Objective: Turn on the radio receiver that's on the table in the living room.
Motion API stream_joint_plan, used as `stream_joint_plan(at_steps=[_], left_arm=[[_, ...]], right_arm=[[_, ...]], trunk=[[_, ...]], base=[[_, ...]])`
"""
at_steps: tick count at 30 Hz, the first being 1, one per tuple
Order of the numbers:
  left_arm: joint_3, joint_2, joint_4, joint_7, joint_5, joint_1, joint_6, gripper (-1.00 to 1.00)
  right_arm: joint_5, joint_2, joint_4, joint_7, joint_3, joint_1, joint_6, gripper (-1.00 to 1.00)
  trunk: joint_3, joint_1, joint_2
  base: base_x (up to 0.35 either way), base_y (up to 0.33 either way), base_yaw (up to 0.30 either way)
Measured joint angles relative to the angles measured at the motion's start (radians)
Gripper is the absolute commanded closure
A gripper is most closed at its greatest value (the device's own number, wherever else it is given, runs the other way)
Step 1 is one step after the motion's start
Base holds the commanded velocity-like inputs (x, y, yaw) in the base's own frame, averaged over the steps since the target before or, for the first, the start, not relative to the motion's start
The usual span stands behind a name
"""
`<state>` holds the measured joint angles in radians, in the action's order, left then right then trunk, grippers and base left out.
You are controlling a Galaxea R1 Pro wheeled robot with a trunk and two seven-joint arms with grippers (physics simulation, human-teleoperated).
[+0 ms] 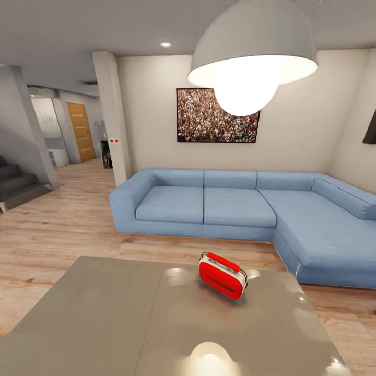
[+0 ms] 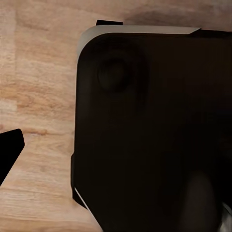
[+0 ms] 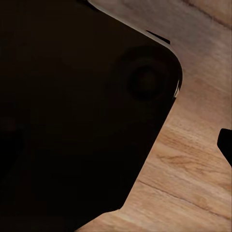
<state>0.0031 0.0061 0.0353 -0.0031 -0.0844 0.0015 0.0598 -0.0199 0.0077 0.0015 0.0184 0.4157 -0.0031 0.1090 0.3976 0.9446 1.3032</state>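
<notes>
A living room with pale wood-plank floor (image 1: 52,235) holds a low, glossy grey rectangular worktop (image 1: 104,313). On its far right part lies the small red rounded radio receiver (image 1: 222,275), white-trimmed, wire handle up. Beyond stand a blue L-shaped fabric sofa (image 1: 235,203) and a grey dome pendant lamp (image 1: 253,47). Judging so, the approach continues; next, an arm must reach the dial. Whether either pincer is apart or together, I cannot tell.

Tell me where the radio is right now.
Head view: the radio sits on the grey table, toward its far right part, with the blue sofa just beyond it.
</notes>
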Motion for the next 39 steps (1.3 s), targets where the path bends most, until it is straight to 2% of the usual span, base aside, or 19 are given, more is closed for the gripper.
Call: stream_joint_plan(at_steps=[39], left_arm=[[0.0,0.0,0.0,0.0,-0.001,0.0,0.0,-1.0]], right_arm=[[0.0,0.0,0.0,0.0,0.0,0.0,0.0,-1.0]], trunk=[[-0.122,-0.15,-0.273]], base=[[0.0,0.0,0.0]])
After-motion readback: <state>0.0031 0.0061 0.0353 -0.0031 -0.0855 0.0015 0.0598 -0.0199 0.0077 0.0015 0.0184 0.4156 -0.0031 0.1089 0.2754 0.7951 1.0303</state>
